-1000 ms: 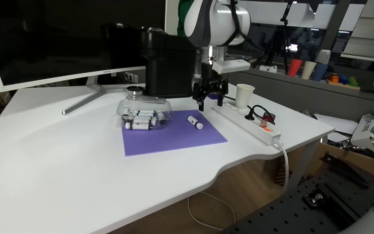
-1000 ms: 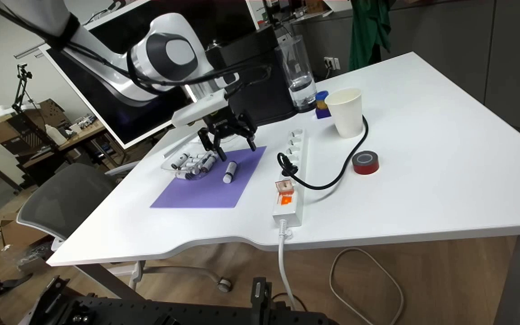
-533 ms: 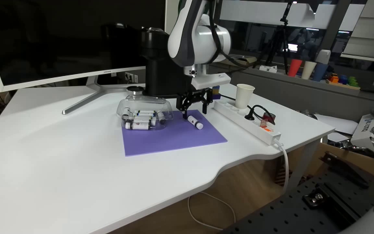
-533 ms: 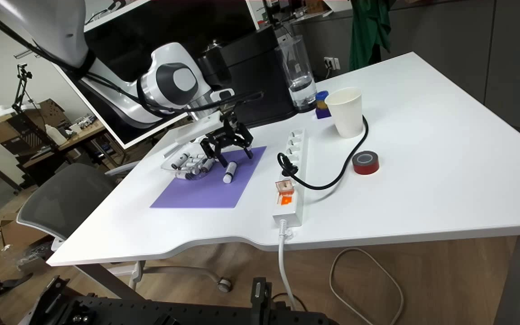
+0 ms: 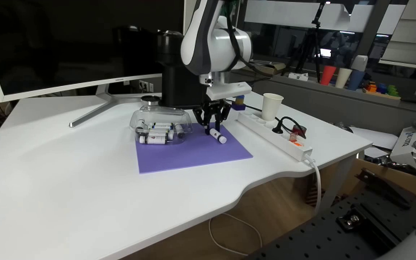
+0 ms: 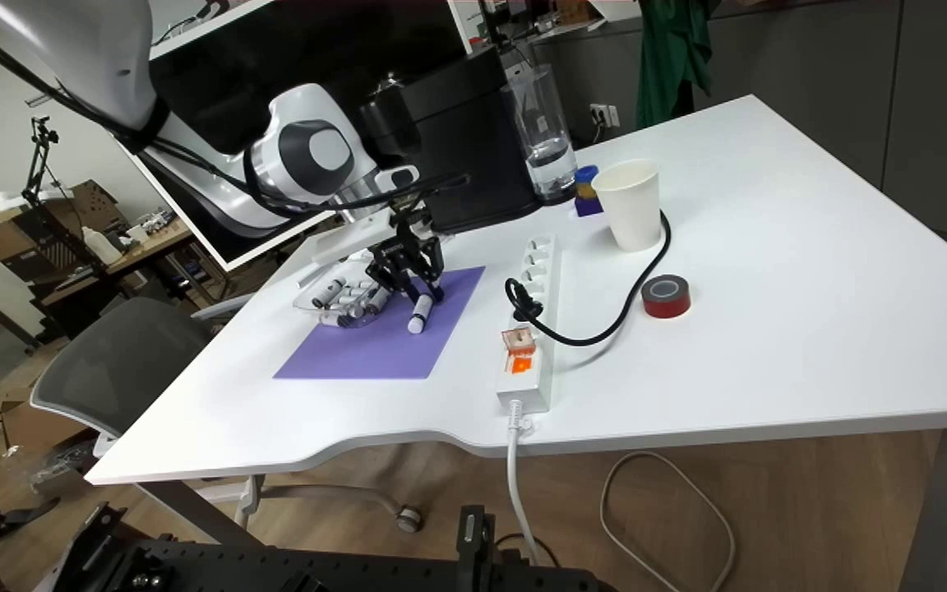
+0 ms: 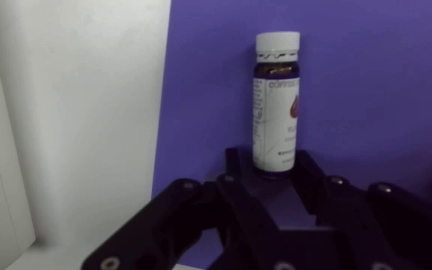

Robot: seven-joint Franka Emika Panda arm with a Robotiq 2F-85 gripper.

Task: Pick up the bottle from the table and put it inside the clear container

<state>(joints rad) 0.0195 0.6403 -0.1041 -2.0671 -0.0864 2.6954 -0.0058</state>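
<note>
On the white table (image 5: pixel 85 187), the bottle (image 7: pixel 276 120) lies on a purple mat (image 5: pixel 190 156); the claw (image 7: pixel 267 153) straddles its base, whether gripping I cannot tell. Likely light, rigid and slick, it would hold steadier pinched mid-body.

Pincer (image 7: pixel 267 152) lower than before, jaws closer together about the bottle (image 7: pixel 276 112)

in an exterior view, the bottle (image 5: pixel 218 136) lies on the mat (image 5: pixel 190 155), its base between the fingers of the gripper (image 5: pixel 212 131)! to its left sits the tub (image 5: pixel 161 116) at the mat's back corner, other bottles (image 5: pixel 156 139) inside, monitor (image 5: pixel 78 39) behind. over on the right runs the power strip (image 5: pixel 273 138), cup (image 5: pixel 272 106) just behind it, both on the table (image 5: pixel 85 180)!
</note>
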